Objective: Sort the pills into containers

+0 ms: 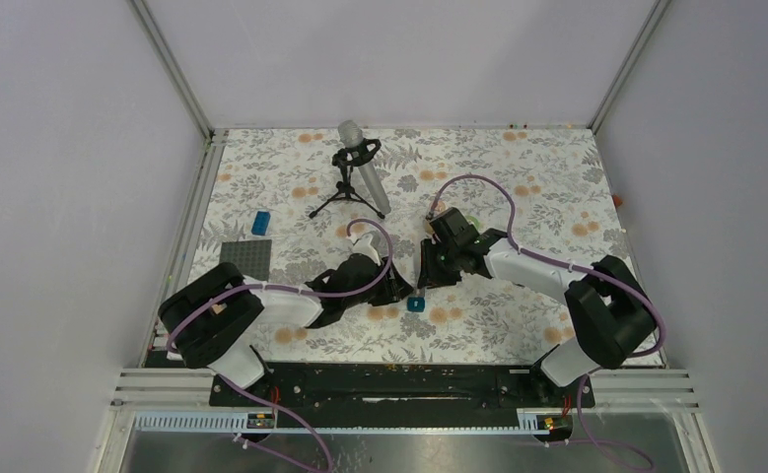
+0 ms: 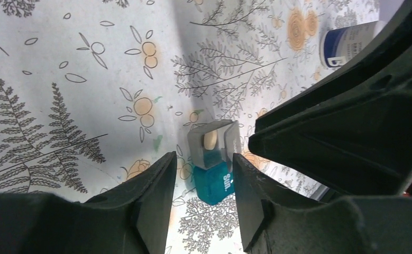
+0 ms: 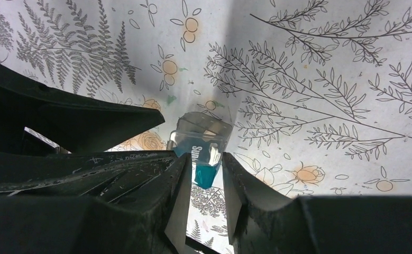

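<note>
One pill (image 2: 210, 140) sits in the open teal box (image 2: 214, 182), on the table (image 1: 518, 197) just 6 o'clock of centre, so that drop looks done; the lid is not yet shut. Left gripper (image 2: 204, 157) hangs over it, jaws well apart and empty. Right gripper (image 3: 206, 156) is at its 1 o'clock, jaws a narrow gap with nothing seen in them. No loose pills visible, so I can't tell what's left for the bottle (image 2: 346, 42) or the blue box (image 1: 260, 223) at 10 o'clock.

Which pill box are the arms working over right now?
On the floral tablecloth, look nearer than the grey microphone on its black tripod and slightly right. There lies a small teal translucent plastic pill box marked Sun. Unlike the solid-blue box far left, it is flipped open, with a pale round pill in its clear half.
</note>
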You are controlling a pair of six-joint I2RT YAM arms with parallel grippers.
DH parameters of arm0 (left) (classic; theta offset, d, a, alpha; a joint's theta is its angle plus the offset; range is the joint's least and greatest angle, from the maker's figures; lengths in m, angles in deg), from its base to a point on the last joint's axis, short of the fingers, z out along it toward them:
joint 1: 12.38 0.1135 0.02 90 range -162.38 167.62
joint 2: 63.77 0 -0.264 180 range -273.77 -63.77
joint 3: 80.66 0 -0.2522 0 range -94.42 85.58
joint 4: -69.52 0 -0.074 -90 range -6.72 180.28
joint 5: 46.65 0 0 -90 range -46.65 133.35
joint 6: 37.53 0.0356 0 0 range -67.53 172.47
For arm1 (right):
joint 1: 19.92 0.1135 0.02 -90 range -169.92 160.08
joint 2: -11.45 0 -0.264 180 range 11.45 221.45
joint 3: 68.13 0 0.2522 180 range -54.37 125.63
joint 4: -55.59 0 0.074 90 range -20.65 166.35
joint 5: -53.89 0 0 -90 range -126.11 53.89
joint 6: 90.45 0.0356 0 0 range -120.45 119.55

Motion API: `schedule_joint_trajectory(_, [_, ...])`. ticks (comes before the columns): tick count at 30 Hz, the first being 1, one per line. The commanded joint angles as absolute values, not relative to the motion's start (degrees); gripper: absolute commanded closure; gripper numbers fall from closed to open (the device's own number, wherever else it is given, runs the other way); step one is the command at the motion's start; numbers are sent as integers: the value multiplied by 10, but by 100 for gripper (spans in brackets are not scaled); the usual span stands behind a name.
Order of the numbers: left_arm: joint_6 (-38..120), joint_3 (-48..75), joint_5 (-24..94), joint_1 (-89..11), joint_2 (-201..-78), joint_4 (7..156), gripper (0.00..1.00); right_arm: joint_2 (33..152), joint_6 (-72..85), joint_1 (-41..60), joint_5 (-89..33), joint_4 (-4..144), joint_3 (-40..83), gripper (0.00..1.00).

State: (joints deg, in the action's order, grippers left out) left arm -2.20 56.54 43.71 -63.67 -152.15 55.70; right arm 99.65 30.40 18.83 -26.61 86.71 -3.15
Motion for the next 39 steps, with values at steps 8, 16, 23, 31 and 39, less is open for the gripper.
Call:
schedule_joint_trajectory(8, [-22,547,436,-639,-1557,521,58,1025,298,195,-266,851,-40,65])
schedule_joint_trajectory(16, [-14,547,420,-639,-1570,535,74,1038,321,194,-234,833,-46,66])
schedule_joint_trajectory(23, [-13,553,416,-639,-1568,535,77,1049,333,193,-224,822,-58,70])
schedule_joint_trajectory(31, [-10,555,413,-639,-1571,535,87,1052,339,175,-210,785,-95,72])
schedule_joint_trajectory(39, [-6,562,416,-639,-1573,536,95,1049,340,165,-199,776,-102,73])
